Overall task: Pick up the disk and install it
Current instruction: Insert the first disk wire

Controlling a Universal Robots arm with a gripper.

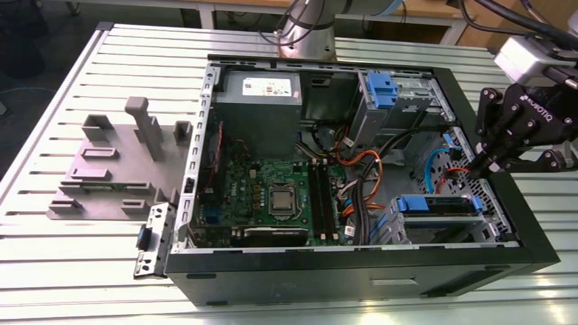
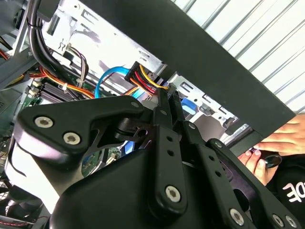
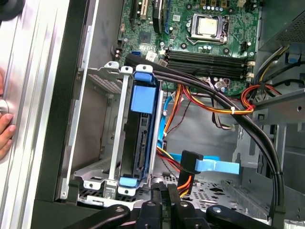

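The disk (image 1: pixel 436 205) sits on edge in the metal drive cage (image 1: pixel 478 223) at the front of the open computer case, on the exterior view's right. Its blue carrier rail wraps the dark drive body. In the first wrist view the disk (image 3: pixel 142 138) stands between the cage's silver rails. My gripper (image 1: pixel 476 169) hovers above the case's right wall, just behind the cage and apart from the disk. Its black fingers are nearly closed on what looks like a thin cable, as both wrist views show (image 2: pixel 164 102) (image 3: pixel 163 192).
A person's hand (image 2: pixel 279 140) rests on the table outside the case wall (image 2: pixel 228 52). Loose orange, yellow and blue cables (image 3: pixel 205 164) lie beside the cage. The motherboard (image 1: pixel 271 196), grey power-supply box (image 1: pixel 257 95) and grey slotted stand (image 1: pixel 118 162) lie to the exterior view's left.
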